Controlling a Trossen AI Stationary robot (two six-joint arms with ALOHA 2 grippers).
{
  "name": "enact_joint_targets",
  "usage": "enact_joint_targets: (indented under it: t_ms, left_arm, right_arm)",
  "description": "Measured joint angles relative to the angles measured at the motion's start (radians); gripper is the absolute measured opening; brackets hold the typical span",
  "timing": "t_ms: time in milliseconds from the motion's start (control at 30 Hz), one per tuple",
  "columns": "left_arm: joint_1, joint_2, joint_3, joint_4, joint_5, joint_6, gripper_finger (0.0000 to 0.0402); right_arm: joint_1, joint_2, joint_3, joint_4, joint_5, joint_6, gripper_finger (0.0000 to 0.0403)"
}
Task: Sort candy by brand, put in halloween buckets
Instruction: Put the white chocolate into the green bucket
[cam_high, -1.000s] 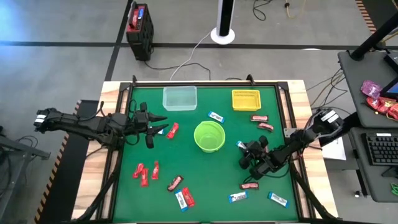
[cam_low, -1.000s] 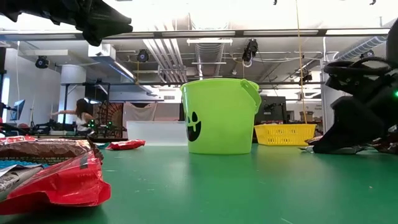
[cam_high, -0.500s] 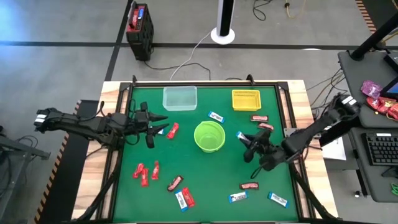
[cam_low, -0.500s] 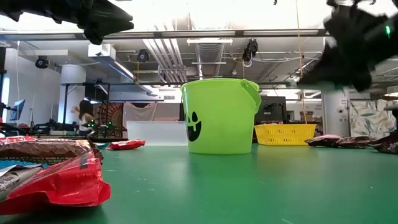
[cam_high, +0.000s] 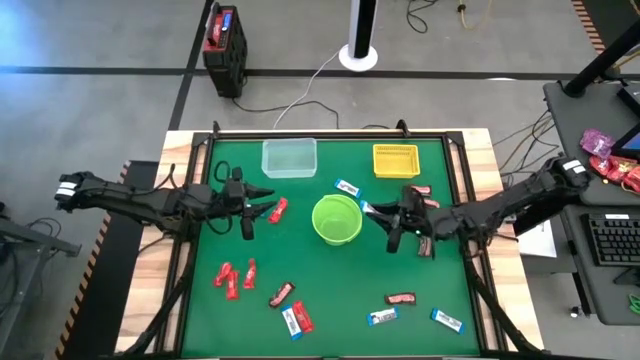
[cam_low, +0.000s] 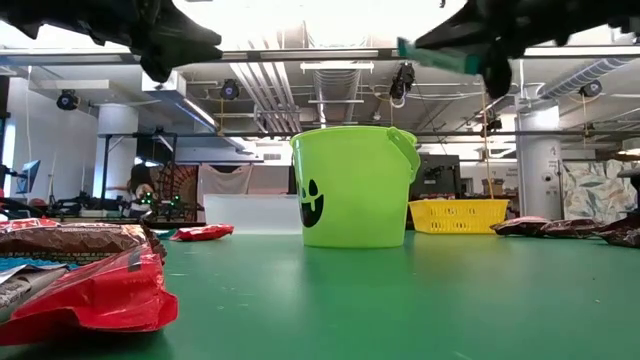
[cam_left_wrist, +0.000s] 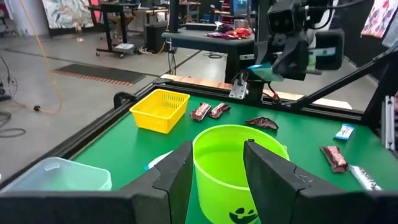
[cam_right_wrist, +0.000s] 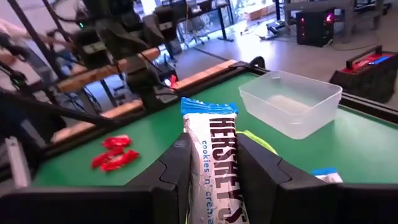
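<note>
Green felt covers the table (cam_high: 330, 275), and from my seat I see the right gripper (cam_high: 372, 211) raised beside the bowl (cam_high: 336, 219), on the bowl's right. Its fingers (cam_right_wrist: 177, 171) pinch a blue-and-white bar (cam_right_wrist: 211, 158). The bar's long axis runs along the fingers, and its free end points toward the bowl and past it toward the left arm. In the low view the bar (cam_low: 437, 55) hangs well above the bowl's rim, nearly level.

On the bowl's other side I have the left gripper (cam_high: 268, 196) waiting above the felt, fingers (cam_left_wrist: 174, 174) spread with nothing between them, aimed at the bowl. A red bar (cam_high: 277, 209) lies just beside it.

Behind the bowl stand the clear box (cam_high: 289, 157) and the yellow basket (cam_high: 395, 160). Other bars lie scattered on the felt: red ones (cam_high: 234, 277) at the near left, blue-and-white ones (cam_high: 447, 320) at the near right.
</note>
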Motion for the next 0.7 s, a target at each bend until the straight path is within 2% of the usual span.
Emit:
enact_joint_targets:
  t_ms: [233,533,600,700]
  left_arm:
    - [0.0,0.007,0.0,0.006,0.0,-0.091,0.0128]
    - [-0.001,0.061,0.0,0.02,0.001,-0.206,0.0128]
    - [-0.006,0.071,0.0,0.027,0.006,-0.224,0.0128]
    - [-0.02,0.083,0.0,0.035,0.007,-0.243,0.0128]
  right_arm:
    - [-0.083,0.18,0.096,0.002,-0.082,-0.099,0.0095]
    - [-0.115,0.369,0.264,-0.06,-0.092,-0.173,0.0095]
    - [-0.117,0.396,0.301,-0.108,-0.091,-0.166,0.0108]
    - [-0.122,0.43,0.349,-0.198,-0.089,-0.115,0.0152]
